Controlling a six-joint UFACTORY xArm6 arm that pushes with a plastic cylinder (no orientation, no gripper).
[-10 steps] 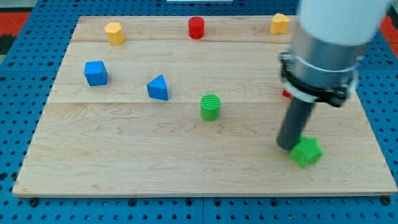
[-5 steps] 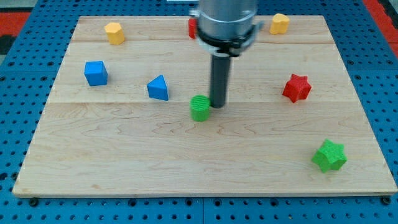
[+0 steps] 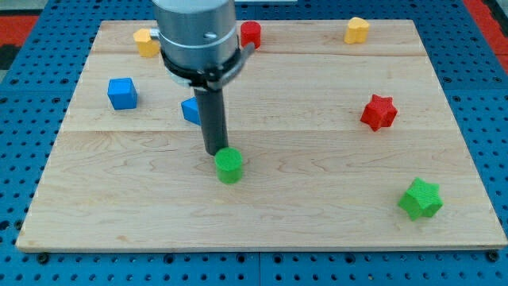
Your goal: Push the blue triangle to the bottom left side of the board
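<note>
The blue triangle [image 3: 190, 110] lies left of the board's middle, partly hidden behind my rod. My tip [image 3: 214, 152] rests just below and right of it, touching the top left of the green cylinder [image 3: 229, 166], which sits below the board's centre. The wooden board [image 3: 119, 199] fills the view.
A blue cube [image 3: 121, 93] sits at the left. A yellow block [image 3: 144, 41], a red cylinder [image 3: 251, 34] and another yellow block [image 3: 356, 30] line the top. A red star [image 3: 379, 112] is at the right, a green star [image 3: 419, 199] at the bottom right.
My tip swept from the bottom right leftwards across the board. It nudged the green star to the right and pushed the green cylinder left and down.
</note>
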